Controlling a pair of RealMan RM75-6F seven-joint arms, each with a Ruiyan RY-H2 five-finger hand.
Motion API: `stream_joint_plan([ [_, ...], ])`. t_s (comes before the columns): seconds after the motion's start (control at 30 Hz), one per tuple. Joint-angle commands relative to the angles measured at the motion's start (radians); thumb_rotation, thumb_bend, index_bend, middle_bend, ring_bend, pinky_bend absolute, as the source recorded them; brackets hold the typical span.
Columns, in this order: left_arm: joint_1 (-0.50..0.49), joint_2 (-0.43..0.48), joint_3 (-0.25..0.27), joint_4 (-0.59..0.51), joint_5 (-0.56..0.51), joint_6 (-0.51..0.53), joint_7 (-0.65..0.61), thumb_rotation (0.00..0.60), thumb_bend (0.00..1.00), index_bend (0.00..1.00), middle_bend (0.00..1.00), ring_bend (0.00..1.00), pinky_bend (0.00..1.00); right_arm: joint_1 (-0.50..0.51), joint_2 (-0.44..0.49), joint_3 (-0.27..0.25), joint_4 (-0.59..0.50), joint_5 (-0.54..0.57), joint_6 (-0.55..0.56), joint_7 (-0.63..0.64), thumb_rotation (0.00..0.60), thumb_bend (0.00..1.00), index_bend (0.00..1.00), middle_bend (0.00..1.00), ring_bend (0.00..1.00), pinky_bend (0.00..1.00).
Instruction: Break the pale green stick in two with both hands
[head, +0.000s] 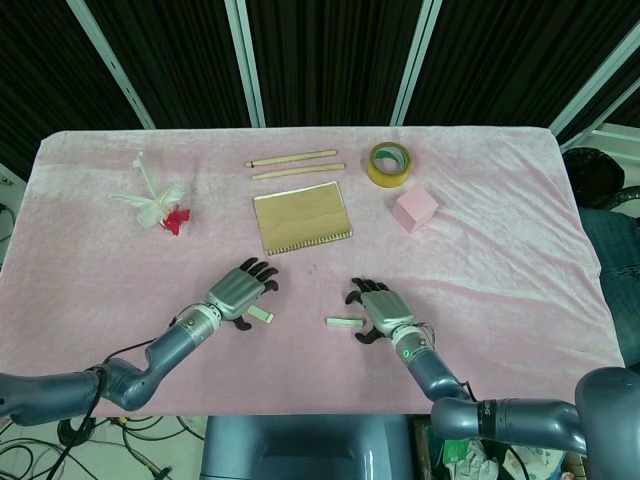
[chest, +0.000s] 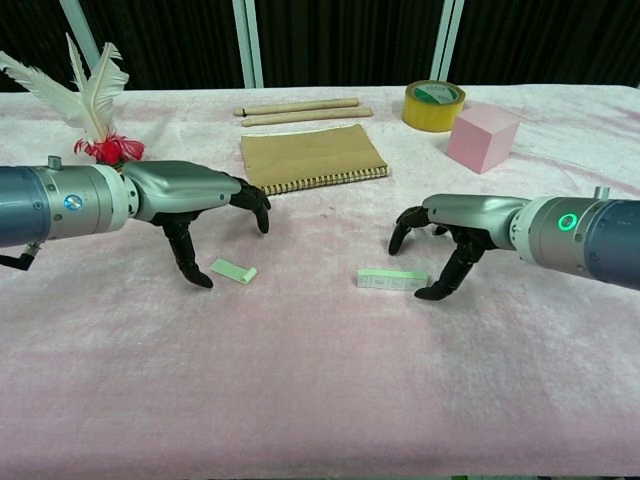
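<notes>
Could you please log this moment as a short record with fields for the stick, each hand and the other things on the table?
stick: in two pieces, both lying on the cloth
short piece: beside the left hand
long piece: beside the right hand
left hand: fingers apart, holding nothing
right hand: fingers apart, holding nothing
behind: notebook, two wooden sticks, tape roll, pink cube, feather

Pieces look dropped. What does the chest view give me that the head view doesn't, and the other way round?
Only the chest view shows the open space under each hand's fingers and both pieces lying flat on the cloth. Only the head view shows the whole table and the arms behind the hands.

Both show the left hand above the short piece, the right hand beside the long piece, both open, and the notebook.
</notes>
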Motion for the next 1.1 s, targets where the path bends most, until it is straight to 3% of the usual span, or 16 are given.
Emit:
stream_joint_plan([
  [0.03, -0.002, 0.032, -0.015, -0.028, -0.01, 0.009, -0.001, 0.6, 0.1, 0.19, 0.05, 0.0, 0.0, 0.003, 0.043, 0.013, -0.035, 0.016, -0.008, 0.003, 0.6, 0.17, 0.11, 0.0, 0.0, 0.07],
  [0.37, 0.013, 0.253, -0.113, -0.234, 0.004, 0.085, -0.074, 0.6, 0.1, 0.19, 0.05, 0.0, 0.0, -0.048, 0.305, 0.065, -0.185, -0.044, 0.03, 0.073, 0.6, 0.17, 0.06, 0.0, 0.0, 0.07],
  [0.57, 0.063, 0.439, -0.169, -0.393, 0.079, 0.167, -0.164, 0.6, 0.1, 0.19, 0.06, 0.0, 0.0, -0.108, 0.475, 0.049, -0.197, -0.097, 0.055, 0.095, 0.6, 0.17, 0.06, 0.0, 0.0, 0.07],
  [0.7, 0.13, 0.594, -0.188, -0.495, 0.16, 0.234, -0.258, 0.6, 0.11, 0.19, 0.06, 0.0, 0.0, -0.185, 0.576, 0.044, -0.203, -0.211, 0.095, 0.175, 0.6, 0.17, 0.06, 0.0, 0.0, 0.07],
  [0.83, 0.224, 0.744, -0.158, -0.572, 0.22, 0.313, -0.254, 0.6, 0.12, 0.2, 0.06, 0.0, 0.0, -0.27, 0.662, 0.029, -0.243, -0.35, 0.14, 0.272, 0.6, 0.17, 0.06, 0.0, 0.0, 0.07],
  [0.93, 0.325, 0.823, -0.105, -0.636, 0.251, 0.406, -0.196, 0.6, 0.12, 0.2, 0.06, 0.0, 0.0, -0.346, 0.701, 0.005, -0.293, -0.463, 0.216, 0.327, 0.6, 0.17, 0.05, 0.0, 0.0, 0.07],
  [1.1, 0.541, 0.841, 0.024, -0.68, 0.365, 0.623, -0.097, 0.6, 0.12, 0.2, 0.06, 0.0, 0.0, -0.478, 0.7, -0.056, -0.331, -0.649, 0.407, 0.318, 0.6, 0.17, 0.05, 0.0, 0.0, 0.07],
])
